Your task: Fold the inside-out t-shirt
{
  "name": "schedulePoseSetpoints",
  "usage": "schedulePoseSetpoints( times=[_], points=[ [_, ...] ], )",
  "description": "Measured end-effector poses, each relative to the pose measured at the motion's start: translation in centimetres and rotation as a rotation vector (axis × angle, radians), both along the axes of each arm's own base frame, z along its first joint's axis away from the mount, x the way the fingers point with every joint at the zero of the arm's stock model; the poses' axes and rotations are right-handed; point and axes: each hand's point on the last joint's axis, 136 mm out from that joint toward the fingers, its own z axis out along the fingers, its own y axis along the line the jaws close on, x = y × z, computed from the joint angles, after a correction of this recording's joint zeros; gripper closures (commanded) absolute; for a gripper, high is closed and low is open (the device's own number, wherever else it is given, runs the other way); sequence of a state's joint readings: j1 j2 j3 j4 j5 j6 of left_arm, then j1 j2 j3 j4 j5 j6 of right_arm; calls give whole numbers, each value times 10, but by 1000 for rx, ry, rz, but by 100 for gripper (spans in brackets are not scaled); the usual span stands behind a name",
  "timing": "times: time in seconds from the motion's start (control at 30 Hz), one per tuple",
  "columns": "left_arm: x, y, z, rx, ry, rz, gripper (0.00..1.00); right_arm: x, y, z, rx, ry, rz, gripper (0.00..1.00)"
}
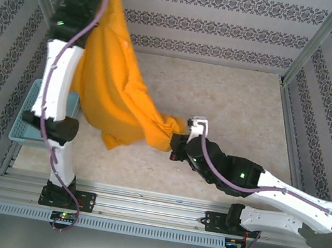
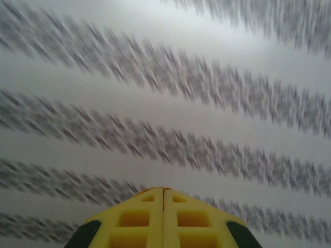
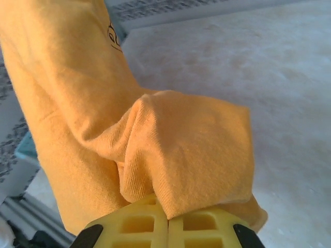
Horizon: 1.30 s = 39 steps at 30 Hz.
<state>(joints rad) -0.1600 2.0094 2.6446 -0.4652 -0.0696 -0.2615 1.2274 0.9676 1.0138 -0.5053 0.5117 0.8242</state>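
T-shirt (image 1: 112,83): stretched in the air as a slanted orange band, high at the far left, lower near the middle of the tabletop (image 1: 239,104).
Left gripper (image 2: 163,191): raised, pressed together, a sliver of orange cloth at its tips.
Right gripper (image 3: 168,218): raised too, but lower than the left, pinching a bunched fold of the t-shirt, which drapes over its tips.

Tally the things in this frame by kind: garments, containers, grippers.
Garments: 1, the orange t-shirt
Containers: 1, the light blue basket
Grippers: 2, the left gripper and the right gripper, both shut on the t-shirt
Total: 4
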Motion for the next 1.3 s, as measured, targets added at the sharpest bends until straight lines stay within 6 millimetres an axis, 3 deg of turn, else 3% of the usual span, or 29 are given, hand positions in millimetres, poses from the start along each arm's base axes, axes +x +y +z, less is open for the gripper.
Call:
schedulePoseSetpoints(
  times=[0.03, 0.1, 0.17, 0.27, 0.37, 0.47, 0.53, 0.57, 0.63, 0.73, 0.8, 0.93, 1.0, 1.13, 1.17, 1.23, 1.3],
  points=[
    [17, -17, -20, 7, 35, -36, 100, -1, -8, -9, 17, 21, -28, 100],
    [57, -67, -80, 28, 125, -139, 100, -4, -24, -32, 46, 74, -85, 100],
    [82, -118, -137, 50, 205, -233, 100, -7, -40, -58, 67, 131, -143, 100],
    [99, -202, -234, 93, 334, -387, 100, -13, -64, -96, 109, 212, -239, 100],
    [89, -285, -326, 135, 445, -538, 98, -19, -87, -126, 153, 275, -325, 100],
    [63, -351, -399, 169, 527, -662, 93, -23, -103, -135, 187, 309, -390, 100],
    [44, -383, -431, 184, 563, -727, 80, -23, -110, -134, 209, 315, -421, 100],
    [34, -395, -444, 189, 580, -755, 66, -23, -113, -134, 215, 316, -437, 100],
    [23, -408, -451, 200, 591, -790, 46, -23, -119, -137, 201, 314, -461, 91],
    [22, -407, -437, 205, 573, -788, 16, -22, -128, -140, 172, 305, -489, 63],
    [25, -395, -415, 216, 564, -759, 2, -18, -135, -138, 150, 288, -508, 53],
    [24, -356, -345, 245, 539, -652, 0, 1, -155, -128, 75, 271, -576, 41],
    [19, -328, -300, 249, 519, -576, 0, 11, -162, -124, 18, 287, -586, 39],
    [0, -260, -235, 230, 521, -426, 1, 32, -163, -119, -101, 343, -544, 38],
    [-3, -241, -232, 222, 540, -388, 0, 39, -162, -118, -124, 356, -528, 38],
    [-11, -197, -244, 209, 602, -300, 0, 58, -159, -118, -167, 382, -497, 38],
    [-17, -149, -283, 190, 696, -208, 1, 81, -158, -121, -192, 410, -472, 40]
  ],
)
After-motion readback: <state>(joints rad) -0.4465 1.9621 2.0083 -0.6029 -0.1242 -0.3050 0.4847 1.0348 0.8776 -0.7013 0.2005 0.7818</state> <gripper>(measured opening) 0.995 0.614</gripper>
